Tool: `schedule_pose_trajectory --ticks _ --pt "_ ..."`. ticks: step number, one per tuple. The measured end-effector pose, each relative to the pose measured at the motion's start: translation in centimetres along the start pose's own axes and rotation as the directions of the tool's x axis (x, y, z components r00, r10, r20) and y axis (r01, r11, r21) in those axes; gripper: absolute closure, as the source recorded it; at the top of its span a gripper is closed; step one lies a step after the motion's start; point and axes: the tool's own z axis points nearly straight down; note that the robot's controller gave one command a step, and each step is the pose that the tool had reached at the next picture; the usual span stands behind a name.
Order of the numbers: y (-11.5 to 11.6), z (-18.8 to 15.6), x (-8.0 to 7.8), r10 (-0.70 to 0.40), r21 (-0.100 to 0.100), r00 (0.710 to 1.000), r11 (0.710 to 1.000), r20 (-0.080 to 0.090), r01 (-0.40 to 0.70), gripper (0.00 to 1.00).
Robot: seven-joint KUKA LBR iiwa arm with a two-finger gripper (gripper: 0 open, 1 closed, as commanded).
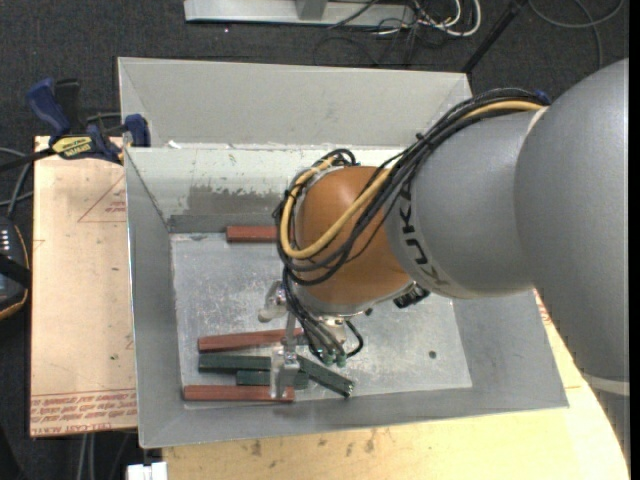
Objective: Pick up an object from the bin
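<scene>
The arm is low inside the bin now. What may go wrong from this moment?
First, the red-brown bars and dark green bars under the arm lie close side by side near the front of the bin, so two might lift together, or one might slip out. Second, the orange wrist cover hides the floor under it, so a bump there may go unseen.

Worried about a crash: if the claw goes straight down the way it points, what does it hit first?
Likely the dark green bar lying right under the claw, though depth is unclear.
</scene>
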Motion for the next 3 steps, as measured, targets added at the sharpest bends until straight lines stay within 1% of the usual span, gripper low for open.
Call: schedule_pose_trajectory --ticks 1,2,3 --pt "0.8 5.0 -0.1 0.026 -0.011 0.999 1.0 0.042 -0.025 1.0" --pt "0.8 5.0 -0.1 0.026 -0.011 0.999 1.0 0.042 -0.025 1.0" --pt "0.5 -9.1 -3.5 0.002 0.0 1.0 1.0 0.005 -0.002 1.0"
